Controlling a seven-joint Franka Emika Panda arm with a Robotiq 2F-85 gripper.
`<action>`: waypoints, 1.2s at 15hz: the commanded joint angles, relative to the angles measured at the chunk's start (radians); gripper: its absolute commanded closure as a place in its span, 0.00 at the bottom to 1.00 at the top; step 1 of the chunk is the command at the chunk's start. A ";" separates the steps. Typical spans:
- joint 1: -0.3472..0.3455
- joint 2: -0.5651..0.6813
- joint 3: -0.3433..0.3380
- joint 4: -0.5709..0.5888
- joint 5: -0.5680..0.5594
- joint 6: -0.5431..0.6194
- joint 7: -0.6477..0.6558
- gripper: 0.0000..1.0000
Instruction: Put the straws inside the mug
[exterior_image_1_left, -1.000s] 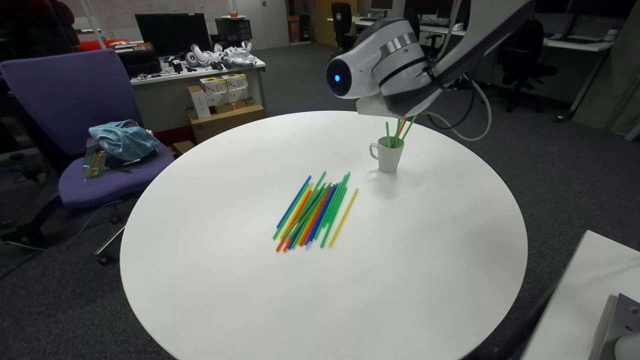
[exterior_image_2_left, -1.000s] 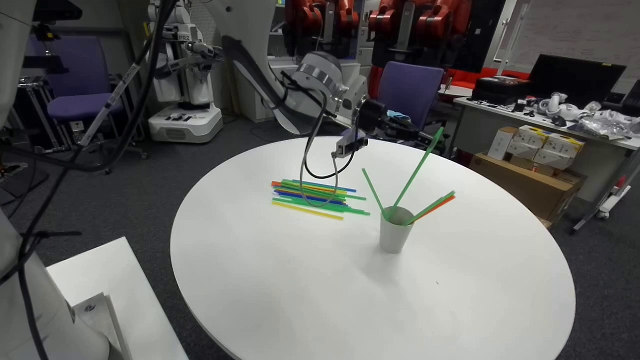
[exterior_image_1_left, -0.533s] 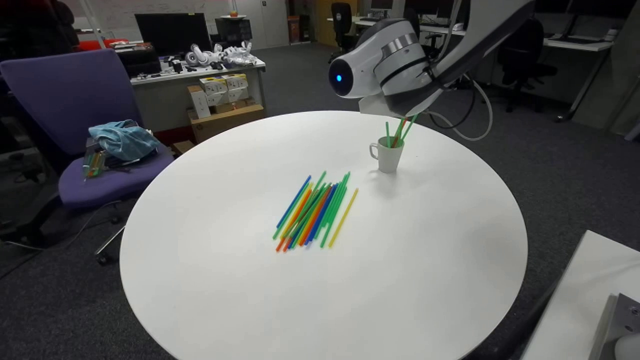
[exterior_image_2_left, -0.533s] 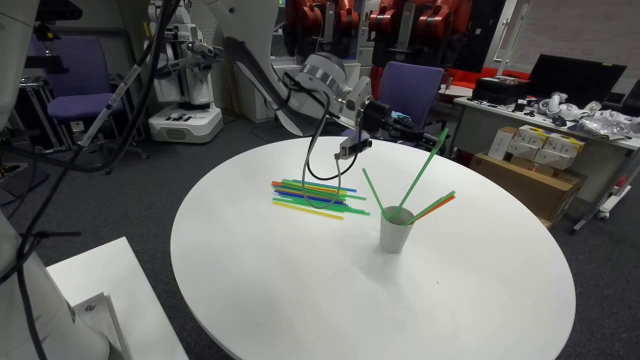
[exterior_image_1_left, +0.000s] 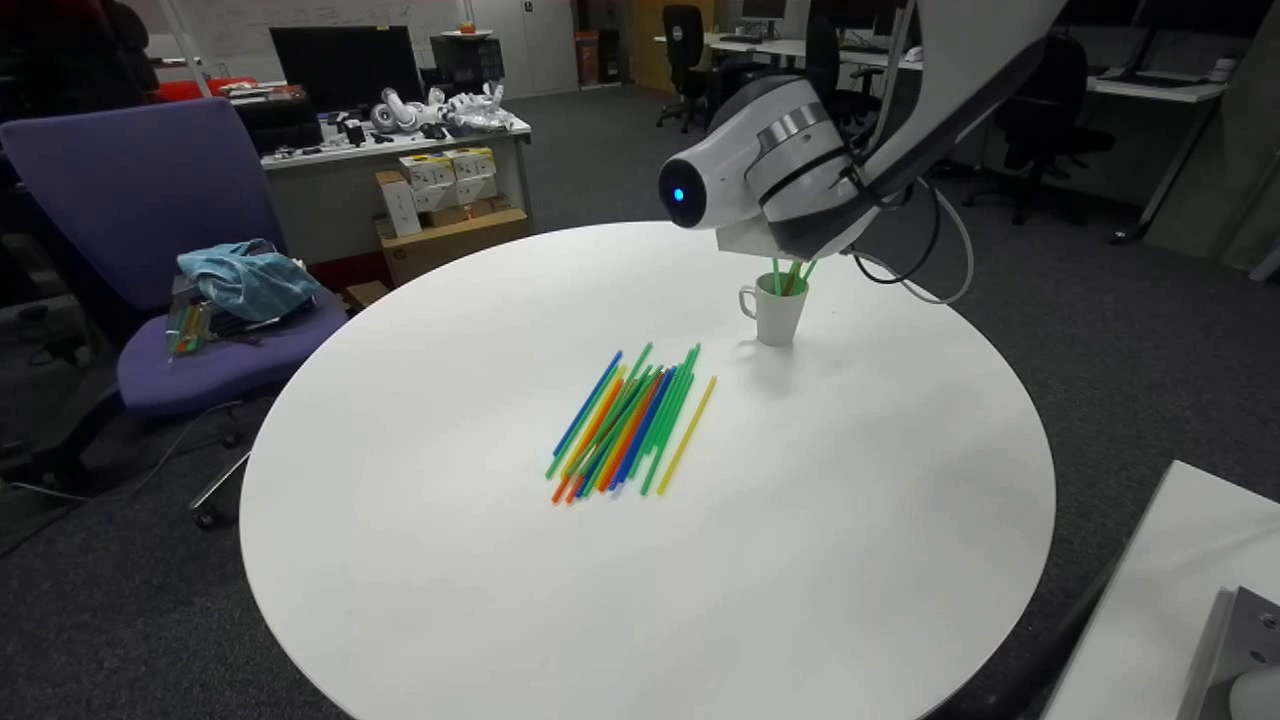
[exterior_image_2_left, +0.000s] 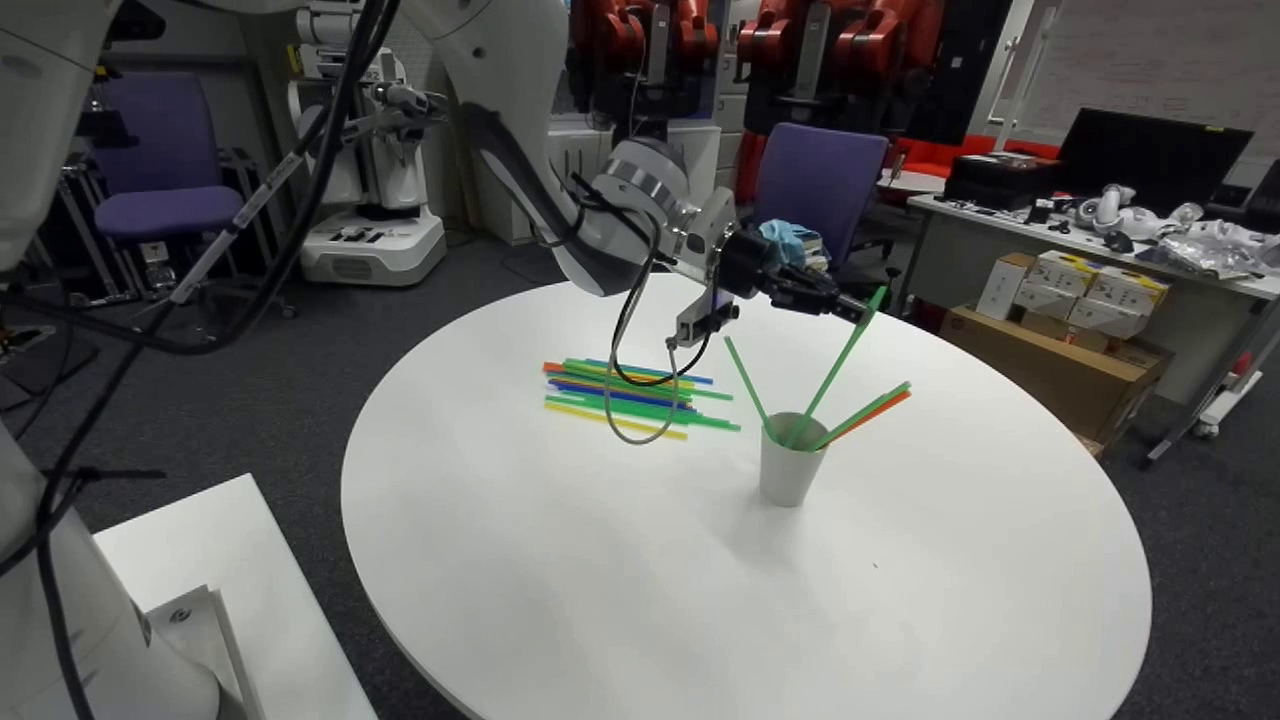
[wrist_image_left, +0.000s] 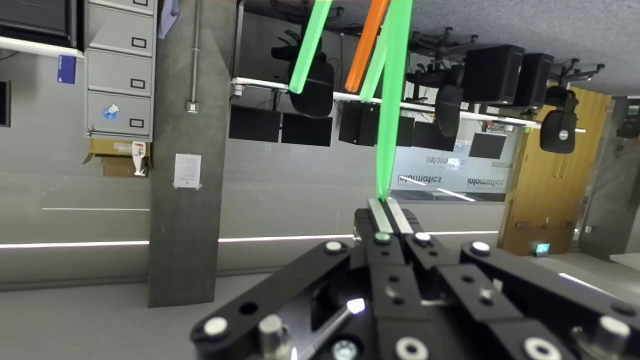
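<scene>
The white mug (exterior_image_1_left: 778, 322) stands upright on the round table; it also shows in an exterior view (exterior_image_2_left: 787, 480). Green straws and an orange straw (exterior_image_2_left: 872, 418) lean in it. My gripper (exterior_image_2_left: 860, 312) is above the mug, shut on the top end of a green straw (exterior_image_2_left: 832, 375). The straw slants down, its lower end inside the mug. In the wrist view, which is upside down, the fingertips (wrist_image_left: 384, 202) pinch this green straw (wrist_image_left: 391, 120). A pile of green, yellow, orange and blue straws (exterior_image_1_left: 630, 430) lies beside the mug. The fingers are hidden in that exterior view.
The round white table (exterior_image_1_left: 420, 580) carries the mug and the pile. The arm's hanging cable loop (exterior_image_2_left: 640, 425) hangs in front of the straw pile. A white side table (exterior_image_2_left: 240, 560) stands at the robot base. A purple chair (exterior_image_1_left: 150, 200) stands behind the table edge.
The arm and gripper have moved down. The held green straw has sunk deeper into the mug. The mug, the other straws and the pile have not moved.
</scene>
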 joint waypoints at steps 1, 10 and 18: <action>-0.017 -0.008 0.024 -0.017 -0.066 -0.015 0.097 1.00; -0.025 0.011 0.054 -0.076 -0.107 0.001 0.237 0.74; -0.076 -0.052 0.109 -0.122 -0.030 0.155 0.167 0.21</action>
